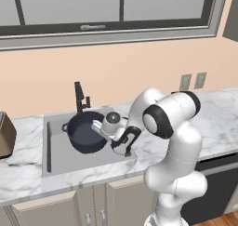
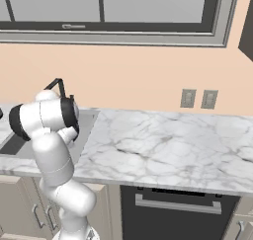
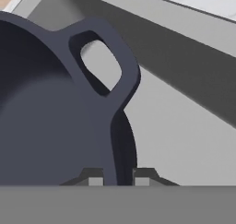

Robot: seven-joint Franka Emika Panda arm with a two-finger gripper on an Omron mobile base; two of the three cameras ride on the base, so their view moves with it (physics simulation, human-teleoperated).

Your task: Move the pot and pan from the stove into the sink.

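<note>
the gripper clamps the rim of the pot beside its loop handle, holding it over the sink basin by the black faucet, seemingly ahead of setting it down

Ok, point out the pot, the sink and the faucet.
pot [image 1: 83, 133]: left base view, on its dark inner wall.
sink [image 1: 65, 161]: left base view, on the bare grey basin floor.
faucet [image 1: 79, 96]: left base view, on its upright black neck.
</note>
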